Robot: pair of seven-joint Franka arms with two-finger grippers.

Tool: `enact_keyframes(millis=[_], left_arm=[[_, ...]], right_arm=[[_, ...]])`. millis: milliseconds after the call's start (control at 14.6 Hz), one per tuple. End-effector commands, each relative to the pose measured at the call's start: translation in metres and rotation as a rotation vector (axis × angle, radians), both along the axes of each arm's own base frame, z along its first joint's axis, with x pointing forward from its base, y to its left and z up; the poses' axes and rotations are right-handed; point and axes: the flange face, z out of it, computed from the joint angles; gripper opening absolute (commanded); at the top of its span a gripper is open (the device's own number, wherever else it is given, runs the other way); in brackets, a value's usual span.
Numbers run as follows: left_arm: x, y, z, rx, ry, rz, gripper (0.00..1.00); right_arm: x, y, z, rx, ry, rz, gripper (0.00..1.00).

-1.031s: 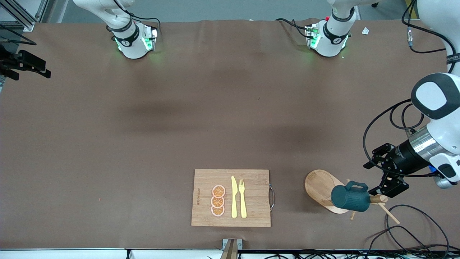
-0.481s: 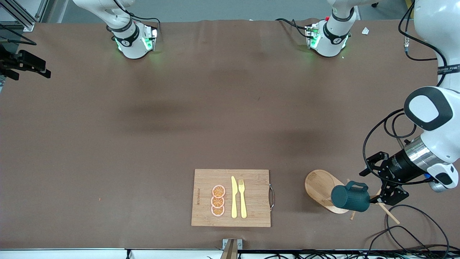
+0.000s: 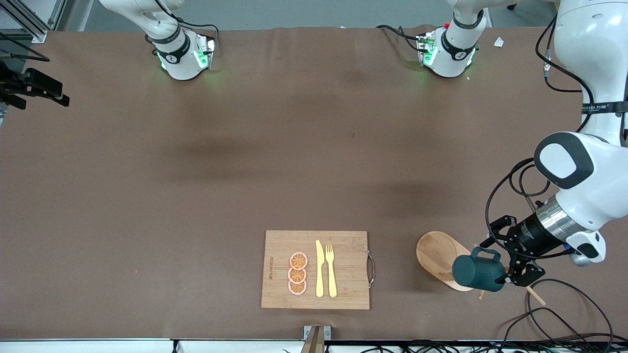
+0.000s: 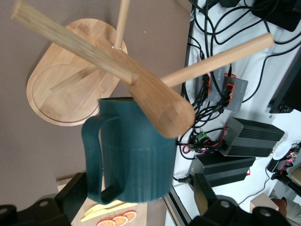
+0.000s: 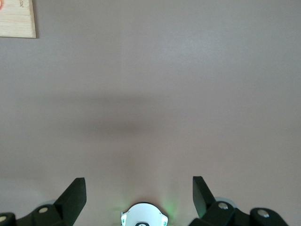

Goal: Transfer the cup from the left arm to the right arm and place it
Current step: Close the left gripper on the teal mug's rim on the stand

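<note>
Left gripper (image 3: 510,267) has moved in — fingers (image 4: 70,197) straddle cup (image 3: 478,272).

Your two arms have glossy white shells. Each base (image 3: 183,58) is a rounded white pedestal ringed by a black band with a small white emblem, and green indicator lights glow at its foot. The left arm (image 3: 579,181) shows a large joint cap — a grey-white oval framed in black — then a polished silver collar and a black wrist section with white lettering. Black cables loop around that wrist. A black band with lettering circles the upper link. The left gripper (image 3: 510,267) is matt black; the right gripper (image 5: 139,197) has black fingers too.
</note>
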Motion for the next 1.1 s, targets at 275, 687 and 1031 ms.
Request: enact_keyframes(millis=[275, 687, 1031], left_arm=[[0.001, 0.0, -0.011, -0.005, 0.01, 0.015, 1.0], [0.005, 0.001, -0.028, -0.003, 0.005, 0.026, 1.0], [0.008, 0.001, -0.041, -0.003, 0.0, 0.036, 1.0]], right_arm=[[-0.004, 0.001, 0.0, -0.009, -0.003, -0.008, 1.0], [-0.004, 0.001, 0.0, -0.008, -0.003, -0.008, 1.0], [-0.004, 0.001, -0.001, -0.006, -0.002, -0.007, 1.0]])
